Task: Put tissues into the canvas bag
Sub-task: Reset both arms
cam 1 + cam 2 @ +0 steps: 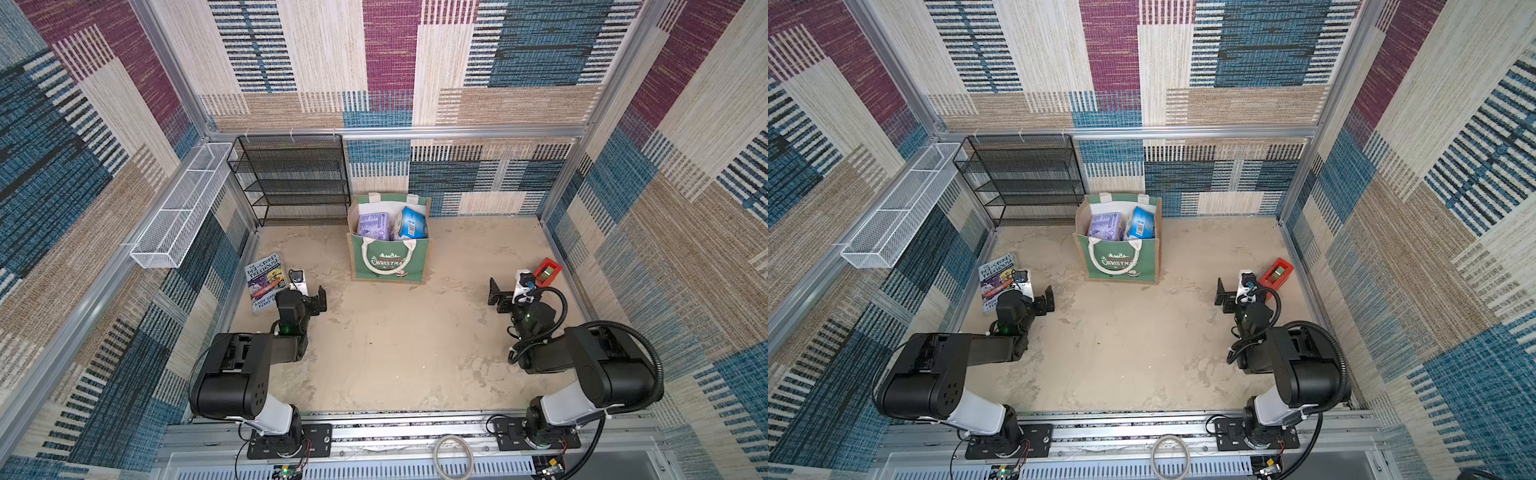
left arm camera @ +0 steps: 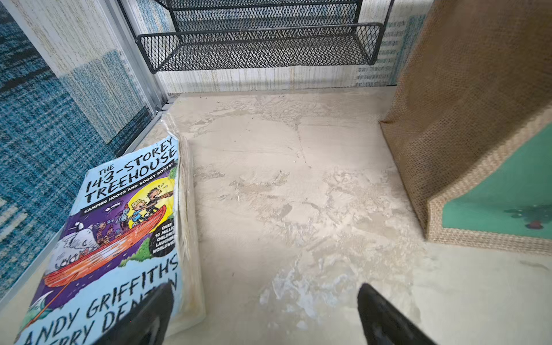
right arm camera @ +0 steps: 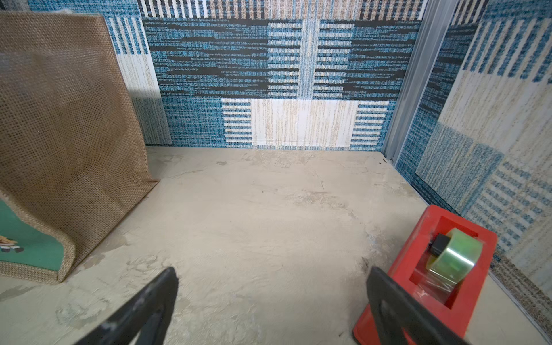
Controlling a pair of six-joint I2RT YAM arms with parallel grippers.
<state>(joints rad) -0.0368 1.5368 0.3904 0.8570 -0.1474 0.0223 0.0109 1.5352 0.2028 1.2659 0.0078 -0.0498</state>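
Tissues: the only ones you can see sit inside the canvas bag [image 1: 390, 259]. A lavender pack [image 1: 372, 224] is on its left side and a light blue pack [image 1: 410, 222] on its right.
Canvas bag: it stands upright at the far middle of the desk [image 1: 395, 353], mouth open to the top, with the green "Christmas" front facing the near edge.
Left claw [image 1: 321, 300]: spread wide and holding nothing, low over the desk just right of the Treehouse paperback [image 1: 264, 282].
Right claw [image 1: 496, 296]: spread wide and empty too, just beside the red tape dispenser [image 1: 546, 270].
Direction: the bag lies far and to the right of your left claw, and far and to the left of your right claw.
Nearer arm: the left, by my judgement, though not by much.
Pack axes: the blue pack stands on end and leans, barcode face up. The lavender pack lies flatter, and its long axis appears to run near to far.
Loose packs: none shows on the open desk in any view, so the job looks close to finished or finished.
Hidden: whatever lies under or between those two packs. You cannot count the bag's contents from here.
Also hidden: the desk beneath both arms, and the near part of the paperback under the left wrist in both top views.
Wrist views: each shows only a jute side wall and part of the green front of the bag, never its inside.
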